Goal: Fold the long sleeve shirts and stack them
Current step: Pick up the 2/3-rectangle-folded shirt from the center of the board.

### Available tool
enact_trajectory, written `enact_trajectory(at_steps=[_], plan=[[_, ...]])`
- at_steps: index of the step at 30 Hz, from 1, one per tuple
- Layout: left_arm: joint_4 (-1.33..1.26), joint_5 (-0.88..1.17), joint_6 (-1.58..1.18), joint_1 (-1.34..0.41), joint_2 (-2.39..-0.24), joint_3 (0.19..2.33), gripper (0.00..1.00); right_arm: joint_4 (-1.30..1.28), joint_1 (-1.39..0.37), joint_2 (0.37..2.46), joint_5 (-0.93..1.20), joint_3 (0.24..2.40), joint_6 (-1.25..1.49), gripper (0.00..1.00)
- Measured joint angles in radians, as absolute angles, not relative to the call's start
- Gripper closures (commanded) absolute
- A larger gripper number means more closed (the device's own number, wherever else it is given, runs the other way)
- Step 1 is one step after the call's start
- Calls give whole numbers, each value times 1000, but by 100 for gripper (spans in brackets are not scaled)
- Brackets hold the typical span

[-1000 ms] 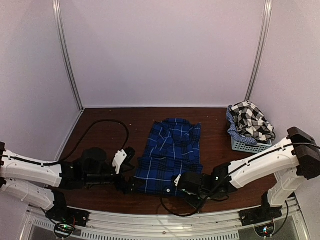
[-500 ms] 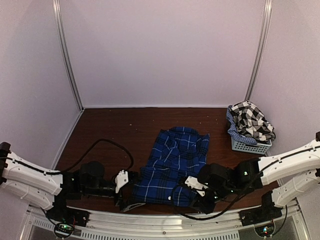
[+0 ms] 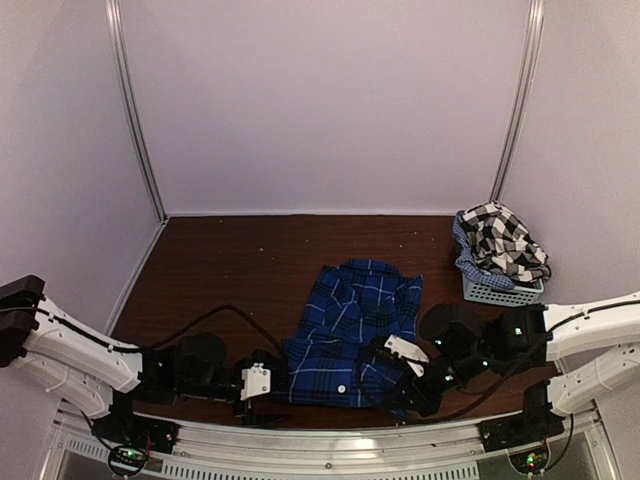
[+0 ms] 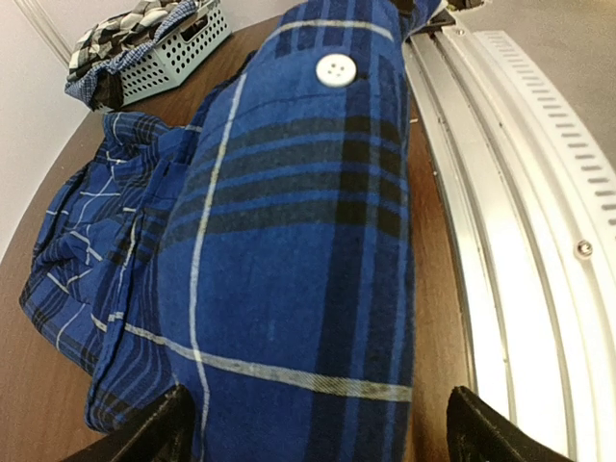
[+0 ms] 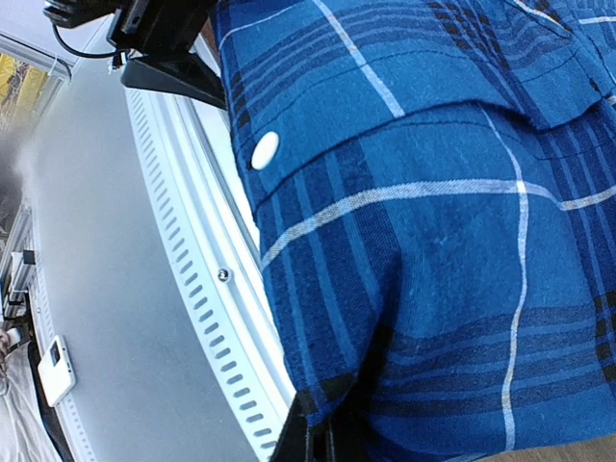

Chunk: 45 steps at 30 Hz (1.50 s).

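Observation:
The royal-blue plaid shirt (image 3: 350, 320) lies crumpled on the brown table near its front edge. It fills the left wrist view (image 4: 289, 241) and the right wrist view (image 5: 433, 192). My left gripper (image 3: 265, 380) is at the shirt's near left corner. Its jaws stand wide open with the hem lying between them (image 4: 322, 423). My right gripper (image 3: 385, 372) is at the near right corner, shut on a pinch of the blue cloth (image 5: 322, 438). The black-and-white checked shirt (image 3: 500, 245) is heaped in a basket at the back right, also seen in the left wrist view (image 4: 125, 24).
The pale mesh basket (image 3: 495, 292) stands at the right wall, also in the left wrist view (image 4: 168, 58). A metal slotted rail (image 4: 520, 192) runs along the table's near edge just beside the shirt's hem, and shows in the right wrist view (image 5: 192, 241). A black cable loops at near left (image 3: 225, 312).
Both grippers have drawn back toward the near rail, and the blue shirt has slid nearer and a little to the right. The left gripper has dropped to the shirt's near left corner.

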State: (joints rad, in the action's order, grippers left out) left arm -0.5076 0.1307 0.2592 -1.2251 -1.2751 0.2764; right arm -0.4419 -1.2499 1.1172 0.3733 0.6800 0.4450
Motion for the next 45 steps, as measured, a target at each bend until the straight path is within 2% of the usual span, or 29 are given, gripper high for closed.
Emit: enact_trajectory(at_steps=[4, 10, 13, 15, 20, 21, 23, 29, 33, 45], plan=[[-523, 84, 303, -1226, -1345, 307, 25, -439, -1245, 1115, 393, 679, 445, 100], [-553, 25, 330, -1226, -1398, 346, 71, -438, -1231, 1114, 404, 664, 445, 100], [-549, 14, 332, -1226, -1399, 356, 89, -439, -1221, 1103, 403, 662, 445, 99], [-534, 16, 325, -1226, -1396, 365, 100, -439, -1214, 1092, 403, 662, 445, 95], [-447, 47, 270, -1226, -1371, 402, 100, -453, -1204, 1088, 387, 662, 440, 73], [-425, 53, 249, -1226, -1366, 414, 100, -457, -1204, 1088, 383, 662, 442, 67], [-364, 68, 201, -1226, -1357, 448, 100, -464, -1204, 1087, 369, 663, 438, 47], [-165, 129, 15, -1196, -1374, 614, 100, -488, -1204, 1066, 318, 673, 425, 15], [-89, 209, -80, -1138, -1408, 679, 100, -511, -1210, 1066, 281, 696, 426, 10], [48, 388, -215, -1060, -1377, 715, 100, -582, -1317, 1137, 113, 773, 425, 9]])
